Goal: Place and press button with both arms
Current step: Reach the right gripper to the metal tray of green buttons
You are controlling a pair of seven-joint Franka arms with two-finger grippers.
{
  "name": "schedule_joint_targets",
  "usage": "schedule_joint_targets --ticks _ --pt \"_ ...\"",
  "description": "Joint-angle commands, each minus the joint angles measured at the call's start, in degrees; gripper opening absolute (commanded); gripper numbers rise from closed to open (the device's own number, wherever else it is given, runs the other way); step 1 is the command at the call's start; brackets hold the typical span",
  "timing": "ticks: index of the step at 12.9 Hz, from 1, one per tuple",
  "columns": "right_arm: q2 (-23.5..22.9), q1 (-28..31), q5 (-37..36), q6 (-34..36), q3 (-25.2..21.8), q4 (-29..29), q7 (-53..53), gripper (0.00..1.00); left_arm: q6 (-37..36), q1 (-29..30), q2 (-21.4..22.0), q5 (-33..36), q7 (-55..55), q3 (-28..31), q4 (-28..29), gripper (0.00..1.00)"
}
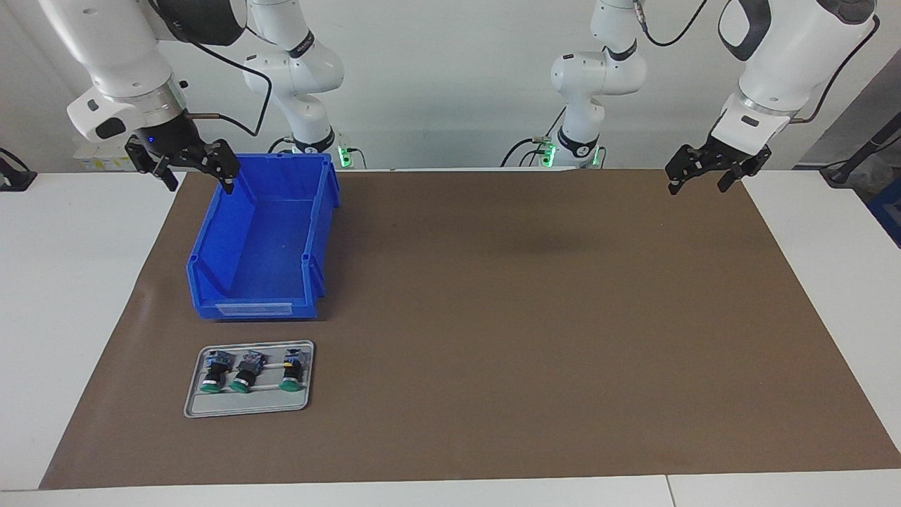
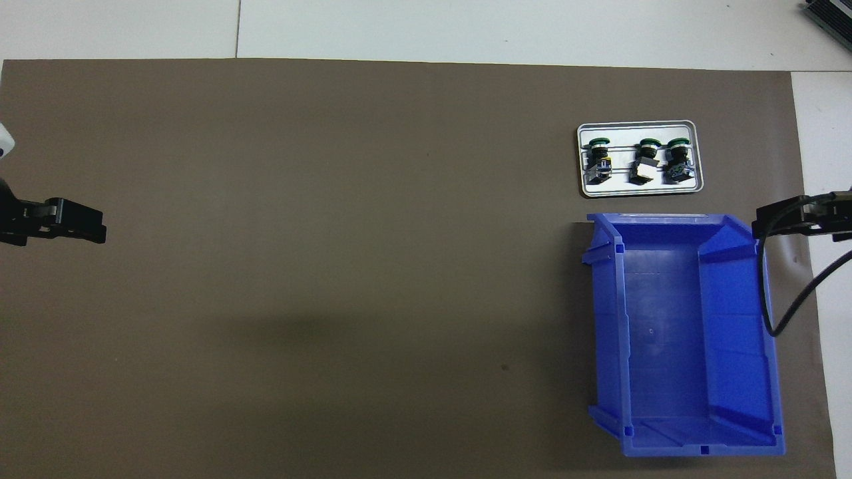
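Left gripper (image 1: pixel 707 177) raised in the upper right of the facing view, over the brown mat's (image 1: pixel 535 317) corner, fingers apart and holding nothing. Right gripper (image 1: pixel 188 167) raised in the upper left, just over the rim of the blue bin (image 1: pixel 262 282), fingers likewise apart and empty. Both arms bent at the elbow, wrists tilted down toward the bench (image 1: pixel 70 296).

In the lower left of the facing view, a grey tray (image 1: pixel 248 407) just below the bin, carrying three green-capped buttons lying on their sides in a row, caps pointing away from the robots. Among them the button (image 1: pixel 245 371) in the middle, another with a yellow mark (image 1: pixel 291 368) at the end nearest the mat's centre.

In the overhead view, only the tips of each gripper inside the frame edges; button details hard to make out.
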State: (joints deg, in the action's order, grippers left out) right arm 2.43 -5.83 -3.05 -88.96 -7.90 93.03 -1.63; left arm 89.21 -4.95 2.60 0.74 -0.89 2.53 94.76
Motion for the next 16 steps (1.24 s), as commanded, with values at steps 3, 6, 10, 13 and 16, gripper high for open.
schedule_joint_targets --ticks 3,6,10,13,16 --pt "1.18 0.46 -0.47 -1.13 0.08 1.37 1.1 1.0 0.09 0.11 1.71 -0.39 0.53 0.02 1.75 1.0" --pt "1.18 0.47 -0.38 -1.13 -0.01 1.46 0.92 1.0 0.09 0.11 1.71 -0.39 0.53 0.02 1.75 1.0" --pt "1.26 0.38 -0.38 -1.82 -0.01 1.54 0.22 1.0 0.09 0.11 1.62 -0.39 0.53 0.02 1.75 1.0" --pt "1.26 0.2 -0.29 -9.78 0.08 5.39 0.31 1.0 0.09 0.11 1.62 -0.39 0.53 0.02 1.75 1.0" --pt "-1.27 0.11 0.06 -19.02 0.08 9.17 0.83 1.0 0.0 0.11 1.71 -0.39 0.53 0.02 1.75 1.0"
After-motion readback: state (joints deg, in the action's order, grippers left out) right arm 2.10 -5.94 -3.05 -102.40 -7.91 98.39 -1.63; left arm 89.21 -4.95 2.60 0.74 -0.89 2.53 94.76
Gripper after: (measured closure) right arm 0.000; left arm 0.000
